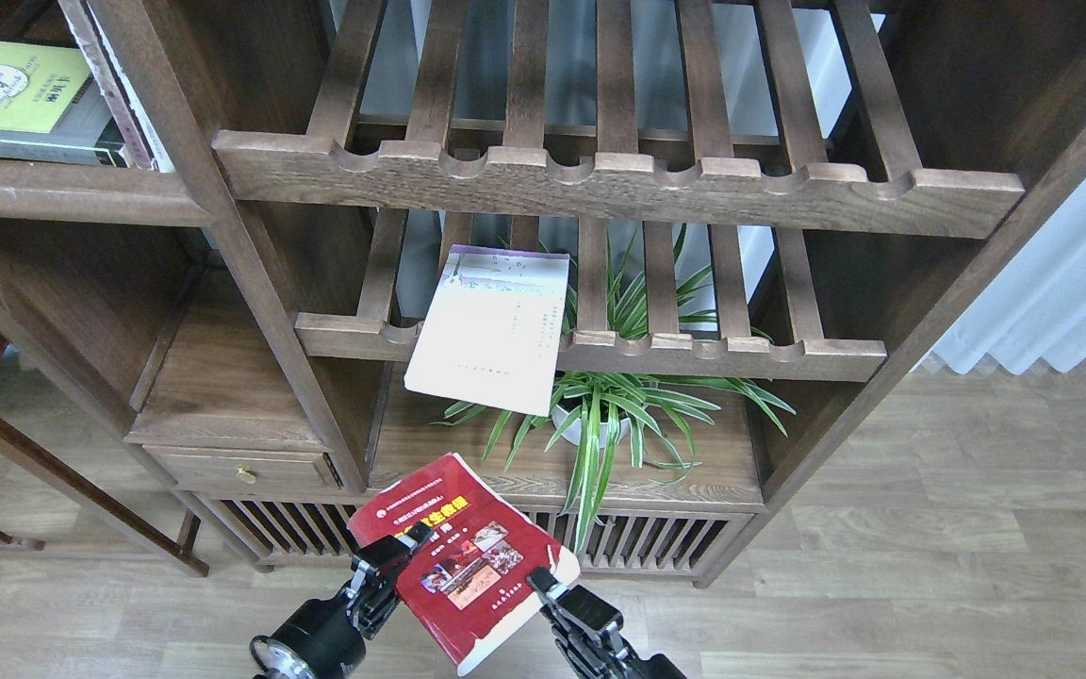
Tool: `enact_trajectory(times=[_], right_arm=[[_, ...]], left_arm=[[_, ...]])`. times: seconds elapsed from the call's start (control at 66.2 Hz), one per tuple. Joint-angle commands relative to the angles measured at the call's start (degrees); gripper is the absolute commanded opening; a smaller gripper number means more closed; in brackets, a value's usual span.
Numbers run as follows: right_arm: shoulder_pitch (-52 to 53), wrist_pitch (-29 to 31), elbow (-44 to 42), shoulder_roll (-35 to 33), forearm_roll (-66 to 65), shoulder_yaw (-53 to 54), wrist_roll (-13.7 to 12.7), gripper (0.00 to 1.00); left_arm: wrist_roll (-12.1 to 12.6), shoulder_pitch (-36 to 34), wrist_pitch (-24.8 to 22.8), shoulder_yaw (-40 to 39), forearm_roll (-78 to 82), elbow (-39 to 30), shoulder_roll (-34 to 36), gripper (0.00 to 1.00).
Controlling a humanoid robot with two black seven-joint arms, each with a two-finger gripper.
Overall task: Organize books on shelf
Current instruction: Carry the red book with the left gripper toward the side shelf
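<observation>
The bookcase [251, 311] fills most of the view, dark wood, with two slatted racks [618, 179] in its middle bay and a solid shelf [62, 193] at upper left. On that shelf lies the black-grey book [20, 104], flat, with thin pale volumes leaning just beside it. A plant [600, 415] stands on the low board under the lower rack. The white book [496, 330] rests tilted on the lower rack, its near end hanging out over the front rail. The red book [463, 556] is low in the view, off any shelf and in front of the bookcase base, cover up and tilted, held by the left gripper alone. The left gripper [392, 561] sits clamped on its left edge; the right gripper [543, 585] seems to have let go of the lower right corner, though the fingers there are small and dark, so I would not swear to it.

The step in hand looks like carrying the red book toward the shelf. Next, it has to go up and well to the left, past the upright post, then be laid flat on or beside the black-grey book. The one-arm hold must stay firm, or the paperback may bend or slip.
</observation>
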Motion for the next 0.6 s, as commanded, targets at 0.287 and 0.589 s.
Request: enact_trajectory(times=[0.287, 0.589], right_arm=[[-0.2, 0.0, -0.3, 0.0, 0.1, 0.1, 0.3, 0.99], [-0.4, 0.0, -0.2, 0.0, 0.1, 1.0, 0.4, 0.99]], left_arm=[[0.1, 7.0, 0.0, -16.5, 2.3, -13.8, 18.7, 0.05], [5.4, 11.0, 0.0, -29.9, 2.4, -16.6, 20.4, 0.04]])
